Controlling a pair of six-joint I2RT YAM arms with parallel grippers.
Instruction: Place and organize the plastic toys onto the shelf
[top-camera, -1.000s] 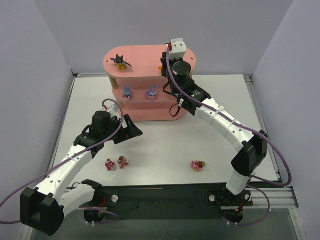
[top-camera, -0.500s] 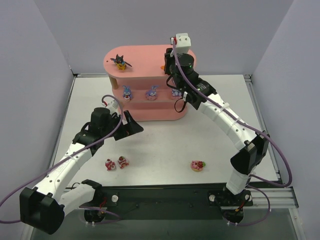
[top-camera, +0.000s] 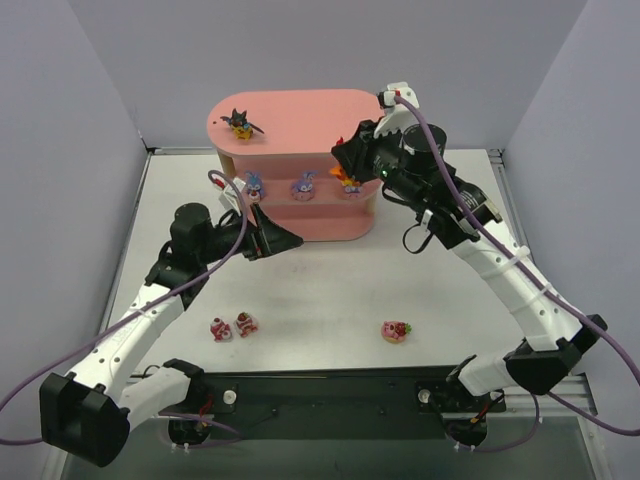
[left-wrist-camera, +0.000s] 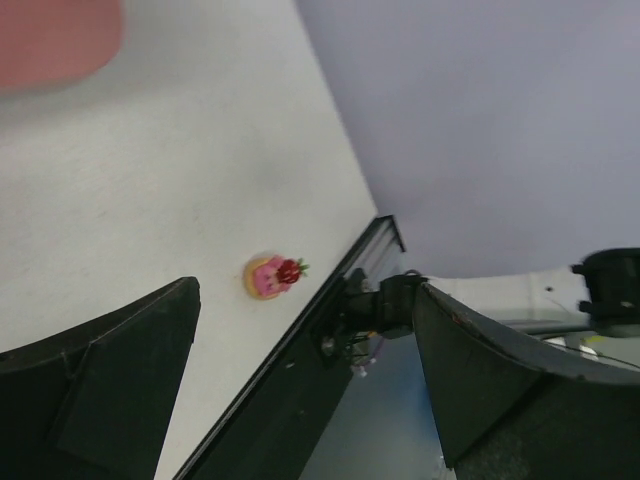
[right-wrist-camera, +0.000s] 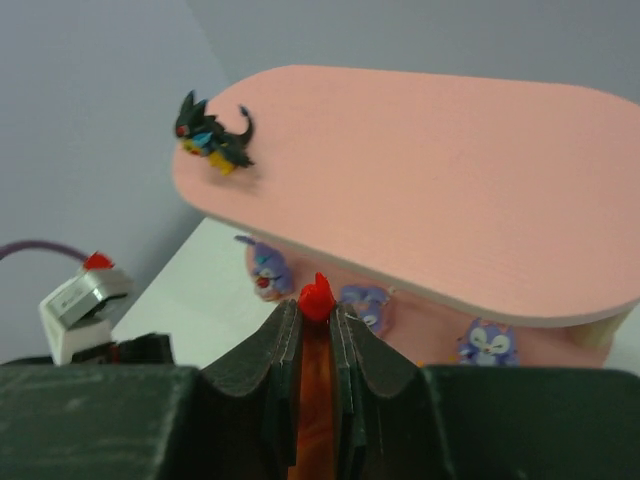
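Note:
The pink shelf (top-camera: 300, 120) stands at the back of the table. A black bat-like toy (top-camera: 240, 124) sits on its top board, and three purple-blue bunnies (top-camera: 303, 186) stand along the middle tier. My right gripper (top-camera: 344, 162) hovers by the shelf's right end, shut on the orange toy (right-wrist-camera: 317, 297), whose red tip pokes out between the fingers. My left gripper (top-camera: 282, 240) hangs open and empty in front of the shelf. Three red-and-white toys lie on the table: two (top-camera: 233, 326) together at the left, one (top-camera: 397, 331) at the right, the latter also in the left wrist view (left-wrist-camera: 274, 276).
Grey walls enclose the table on the left, back and right. A black rail (top-camera: 330, 390) with the arm bases runs along the near edge. The right arm's cable (top-camera: 470, 215) loops over the table's right half.
My right gripper, still shut on the orange toy, has swung from over the top board's right end down to the shelf's front right. My left gripper has shifted slightly right.

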